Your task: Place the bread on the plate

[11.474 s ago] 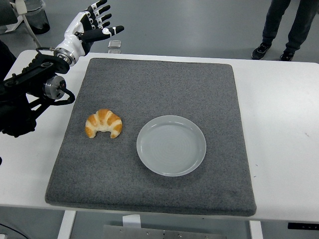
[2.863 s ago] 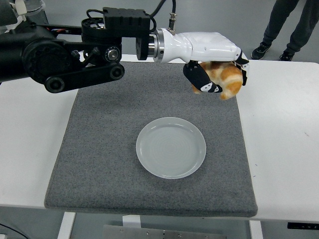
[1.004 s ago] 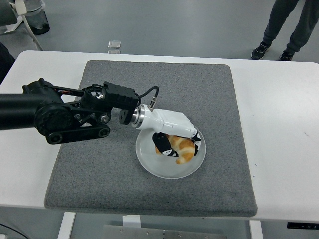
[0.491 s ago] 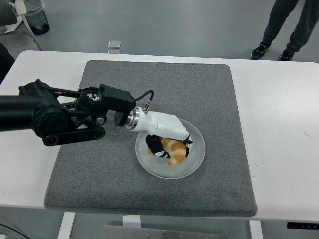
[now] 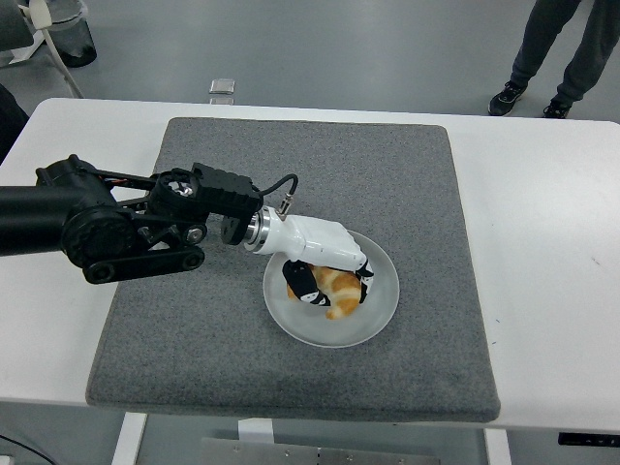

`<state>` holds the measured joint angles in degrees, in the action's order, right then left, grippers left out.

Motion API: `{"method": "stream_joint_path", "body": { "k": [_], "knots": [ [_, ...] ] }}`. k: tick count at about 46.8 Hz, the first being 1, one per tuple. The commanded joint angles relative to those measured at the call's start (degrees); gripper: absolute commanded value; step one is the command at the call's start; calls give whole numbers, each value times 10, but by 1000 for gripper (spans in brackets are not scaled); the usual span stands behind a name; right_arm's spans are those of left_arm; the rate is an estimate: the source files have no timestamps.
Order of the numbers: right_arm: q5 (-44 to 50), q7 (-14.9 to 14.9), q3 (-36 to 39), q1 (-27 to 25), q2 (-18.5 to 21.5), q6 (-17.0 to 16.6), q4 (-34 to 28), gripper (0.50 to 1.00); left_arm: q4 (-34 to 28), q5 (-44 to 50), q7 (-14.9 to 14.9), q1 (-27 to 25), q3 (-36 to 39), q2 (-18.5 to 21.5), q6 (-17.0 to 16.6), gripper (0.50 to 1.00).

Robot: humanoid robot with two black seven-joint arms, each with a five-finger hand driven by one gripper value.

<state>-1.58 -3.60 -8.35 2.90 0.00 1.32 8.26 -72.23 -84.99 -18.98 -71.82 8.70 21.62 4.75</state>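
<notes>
The white surface (image 5: 542, 242) carries a grey mat (image 5: 194, 329) that covers most of it, and the pale plate (image 5: 380, 305) sits on the mat, a little toward the near edge from the mat's middle. The left arm (image 5: 107, 228) reaches in across the mat to the plate, its white left hand (image 5: 325, 271) curled down over the bread (image 5: 339, 290), a croissant, which lies within the plate's rim, left of the plate's centre.

The step in hand looks like the release. To do it well, the fingers should open only once the bread rests fully on the plate, then lift straight up so nothing drags it off the rim.

Under the hand, the bread already touches the plate. A person's legs (image 5: 562, 48) beyond the mat are cut off at the top.
</notes>
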Motion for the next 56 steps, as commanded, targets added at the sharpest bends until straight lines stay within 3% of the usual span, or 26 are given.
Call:
{"method": "stream_joint_path", "body": {
  "k": [1, 5, 15, 38, 56],
  "knots": [
    [0, 0, 0, 0, 0, 0, 0, 932, 0, 1, -1, 0, 0, 0, 0, 726],
    [0, 0, 0, 0, 0, 0, 0, 932, 0, 4, 0, 0, 0, 0, 0, 840],
    [1, 0, 0, 0, 0, 0, 0, 930, 1, 9, 0, 7, -1, -1, -1, 990],
    [0, 0, 0, 0, 0, 0, 0, 930, -17, 68, 0, -3, -50, 3, 5, 994],
    [0, 0, 0, 0, 0, 0, 0, 932, -28, 120, 0, -7, -159, 18, 59, 994]
  ]
}}
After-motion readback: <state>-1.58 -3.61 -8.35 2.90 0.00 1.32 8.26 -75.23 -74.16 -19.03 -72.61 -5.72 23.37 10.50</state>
